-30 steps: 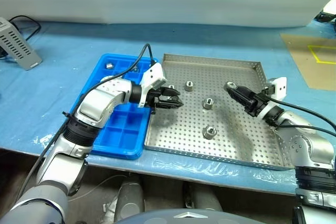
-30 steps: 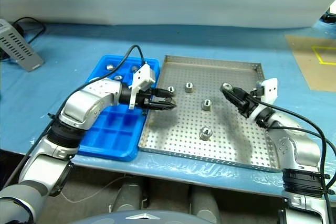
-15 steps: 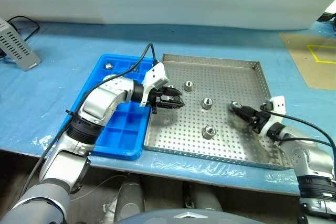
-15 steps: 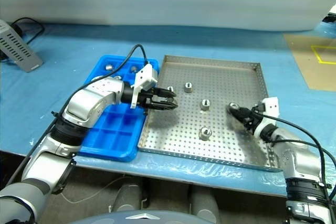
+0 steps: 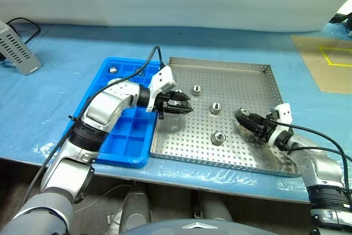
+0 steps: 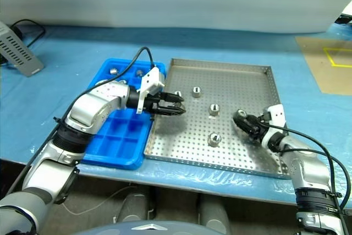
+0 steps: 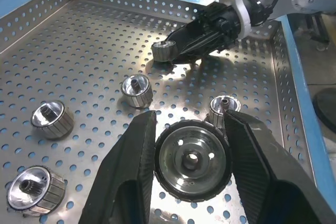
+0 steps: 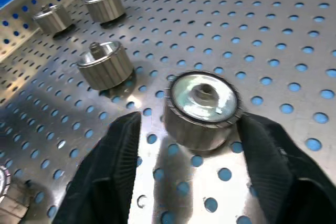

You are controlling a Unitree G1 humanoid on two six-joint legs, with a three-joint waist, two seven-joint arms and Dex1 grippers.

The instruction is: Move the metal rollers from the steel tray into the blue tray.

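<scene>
Since the earlier frame our right gripper (image 8: 185, 145) has dropped from above the steel tray (image 5: 220, 65) to its floor, and its fingers now stand apart around one roller (image 8: 203, 109) resting there, released or not yet gripped. Our left gripper (image 7: 190, 145) has kept still near the tray's left rim, clamped on another roller (image 7: 191, 158).

If the right fingers close off-centre, we judge that roller could tip or skid across the holes. The left roller could drop short of the blue tray (image 5: 122, 136).

Three loose rollers (image 5: 219, 137) lie mid-tray between our arms. A grey box (image 5: 17, 53) sits far left.
</scene>
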